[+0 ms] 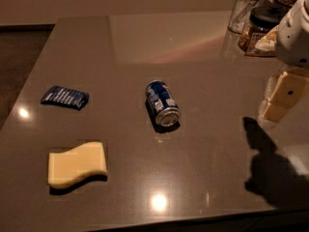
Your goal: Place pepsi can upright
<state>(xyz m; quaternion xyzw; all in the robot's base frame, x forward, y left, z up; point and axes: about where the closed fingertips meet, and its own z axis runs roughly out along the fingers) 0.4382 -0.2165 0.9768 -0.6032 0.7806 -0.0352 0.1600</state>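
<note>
One pepsi can [162,103] lies on its side near the middle of the grey table [193,168], silver end turned toward the near edge, blue body pointing away. Nothing touches it. Left of it, well apart: a flat dark-blue snack packet [64,97]. Toward the front-left corner: a pale yellow sponge [77,164], wavy-edged, lying flat. Gripper [280,98] hangs at the right edge of view, above the table, well apart from the can; spread or pressed together, cannot tell. Its shadow [270,168] falls on the tabletop below. Far right corner: clear glass [245,8] beside a dark-lidded jar [258,30].
</note>
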